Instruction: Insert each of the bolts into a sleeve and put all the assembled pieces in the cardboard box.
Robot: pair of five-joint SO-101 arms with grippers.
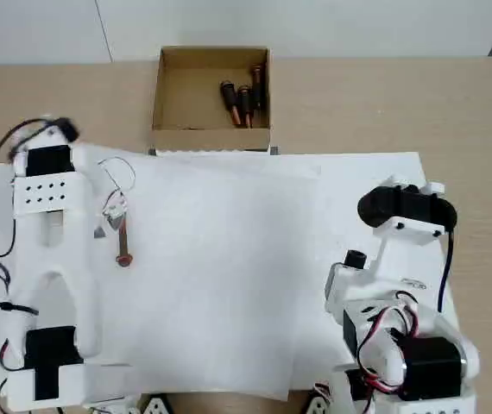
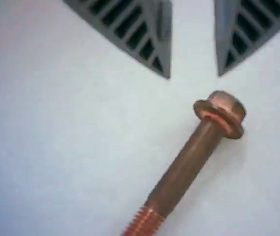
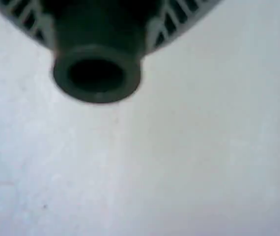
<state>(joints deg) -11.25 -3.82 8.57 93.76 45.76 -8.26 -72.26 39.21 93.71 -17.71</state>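
Observation:
A copper bolt [image 2: 199, 152] lies flat on the white sheet, its flanged head [image 2: 220, 112] just beyond my left gripper [image 2: 191, 54]. That gripper is open, and its grey ribbed fingers [image 2: 145, 34] do not touch the bolt. From above, the same bolt [image 1: 123, 239] lies beside the left arm [image 1: 52, 216]. My right gripper [image 3: 100, 19] is shut on a black sleeve [image 3: 97, 73], whose open bore points out over the sheet. In the high view the sleeve [image 1: 354, 259] sits at the tip of the right arm. The cardboard box [image 1: 173, 95] holds several assembled pieces [image 1: 244, 99].
A large white sheet [image 1: 246, 259] covers the wooden table between the arms. A loop of thin wire with a small connector [image 1: 115, 200] is mounted on my left wrist. The box stands at the sheet's far edge.

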